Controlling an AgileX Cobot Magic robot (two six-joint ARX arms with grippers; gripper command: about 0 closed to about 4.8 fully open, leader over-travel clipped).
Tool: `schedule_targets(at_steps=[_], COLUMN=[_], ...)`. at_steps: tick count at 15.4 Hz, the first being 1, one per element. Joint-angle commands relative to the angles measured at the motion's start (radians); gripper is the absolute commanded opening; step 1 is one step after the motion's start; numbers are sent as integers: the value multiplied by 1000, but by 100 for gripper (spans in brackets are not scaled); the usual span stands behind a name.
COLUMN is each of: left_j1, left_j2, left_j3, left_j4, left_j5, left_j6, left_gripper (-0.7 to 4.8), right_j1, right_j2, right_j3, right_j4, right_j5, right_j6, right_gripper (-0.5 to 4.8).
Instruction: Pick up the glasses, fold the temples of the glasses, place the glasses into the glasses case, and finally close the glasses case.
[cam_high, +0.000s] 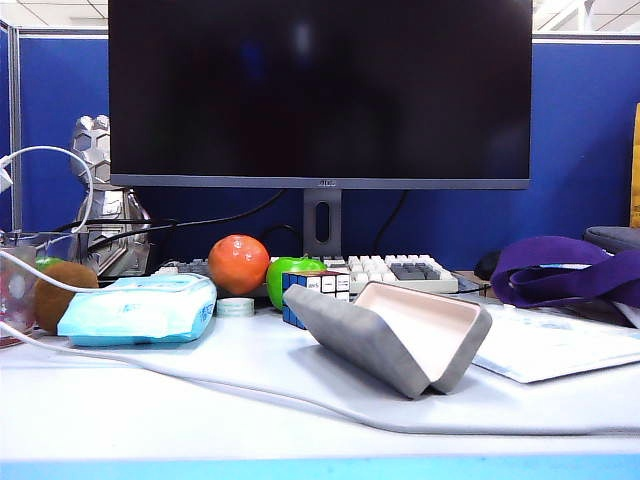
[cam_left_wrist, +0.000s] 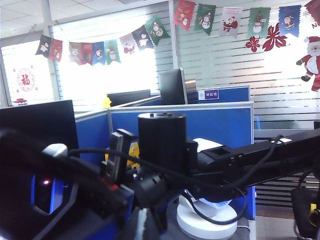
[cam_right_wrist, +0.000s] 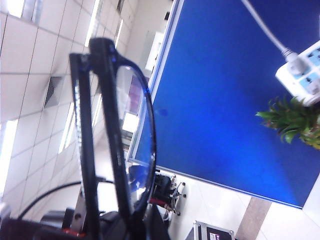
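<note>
My right claw (cam_right_wrist: 117, 227) is clenched on the glasses (cam_right_wrist: 125, 145) — in the right wrist view the black frame stands up from the fingers, one clear lens edge-on against the blue partition (cam_right_wrist: 225, 100). The temples (cam_right_wrist: 87, 150) run alongside the frame, thin and black; whether they are fully folded flat I cannot tell from this angle. A pineapple top (cam_right_wrist: 292, 120) and a white power strip (cam_right_wrist: 302, 75) sit off to one side of that view.

My left claw is shut on nothing. The left wrist view points across the office and shows only a black arm (cam_left_wrist: 225, 160) with cables in front of it, a white base (cam_left_wrist: 207, 220) below, and paper bunting (cam_left_wrist: 200, 20) on the blinds.

On the table (cam_high: 200, 400), neither arm shows in the exterior view. The case (cam_high: 395, 335) lies open in the middle, grey shell outside, pale lining up, nothing in it. To its left lie a blue tissue pack (cam_high: 140, 310), an orange (cam_high: 238, 264), a green apple (cam_high: 290, 272) and a cube (cam_high: 315, 290) just behind the case's end. A keyboard (cam_high: 400, 270) sits under the monitor (cam_high: 320, 90), and a purple strap (cam_high: 570, 270) lies on the right by some papers (cam_high: 560, 345).
</note>
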Motion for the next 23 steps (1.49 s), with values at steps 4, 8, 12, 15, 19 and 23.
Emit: schedule_targets(at_steps=[4, 8, 12, 15, 19, 23], left_j1=[-1, -1, -1, -1, -1, -1], left_j2=[5, 5, 5, 7, 7, 3], left_j3=[2, 2, 2, 2, 2, 2], left_j4=[-21, -26, -46, -48, -79, -59], left_j5=[-33, -48, -48, -57, -96, -109], left_j6=[2, 2, 2, 1, 2, 1], left_gripper=[-5, -5, -5, -6, -6, -6], right_j1=[30, 30, 33, 62, 90, 63], right_j2=[-3, -3, -4, -4, -4, -4], right_j3=[5, 5, 5, 5, 5, 5], right_j4=[32, 138, 185, 185, 187, 180], right_j5=[-81, -176, -234, -250, -265, -252], right_j6=[-51, -51, -51, -108, -153, -186], right_gripper=[-1, -1, -1, -1, -1, -1])
